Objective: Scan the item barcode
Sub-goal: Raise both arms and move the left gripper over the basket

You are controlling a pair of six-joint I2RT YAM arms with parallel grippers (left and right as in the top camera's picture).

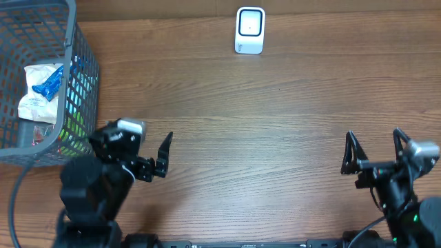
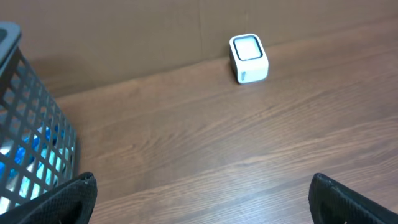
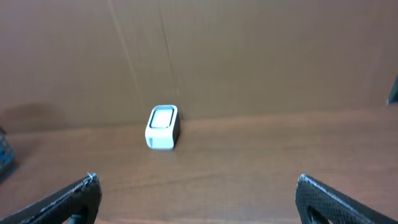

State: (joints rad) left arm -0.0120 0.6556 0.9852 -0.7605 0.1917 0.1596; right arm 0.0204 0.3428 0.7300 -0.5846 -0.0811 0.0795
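Wood table (image 1: 275,124); packet (image 1: 36,102) in basket (image 1: 72,27) beside wide left claw (image 1: 143,141); right claw (image 1: 373,138) wide too

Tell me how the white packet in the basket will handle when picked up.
The packet looks crinkled and soft, so it will probably flex and sag rather than stay stiff. It seems thin, so likely light. Its smooth wrapper may slip in the jaws, and the basket walls could crowd the lift.

Both arms are raised and apart, wrists aimed forward. The left gripper (image 2: 202,194) and right gripper (image 1: 374,142) have fingers spread wide, holding nothing.
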